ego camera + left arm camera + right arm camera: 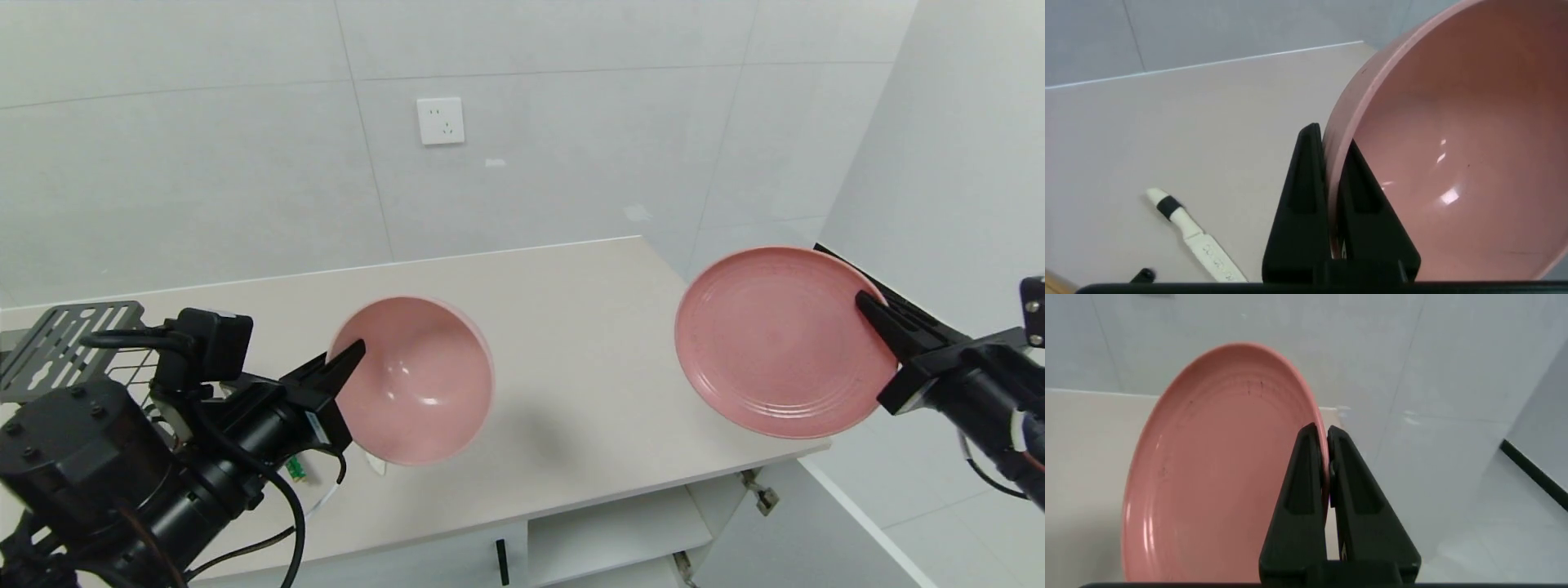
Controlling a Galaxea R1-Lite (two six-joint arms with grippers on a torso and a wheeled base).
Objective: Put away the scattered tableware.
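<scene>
My left arm comes in from the lower left of the head view, forearm slanting up and to the right. My left gripper [357, 349] is clamped on the rim of the pink bowl [420, 380]. In the left wrist view one of the fingers [1306, 188] lies on the outside of the bowl's wall and the other inside it. The bowl is held on edge at centre left of the frame, its hollow turned toward the head camera, over the pale counter [571, 318].

My right arm enters from the right edge of the head view, pointing up and to the left. My right gripper [864, 300] is pinched onto the right-hand rim of the pink plate [775, 339]. The plate is tipped up with its ringed face toward the camera, at centre right of the frame, over the counter's right end.

A white utensil with a black band [1196, 237] lies flat on the counter near the bowl. A metal rack [65, 343] sits at the left edge, and a wall socket [441, 121] is at upper centre.
</scene>
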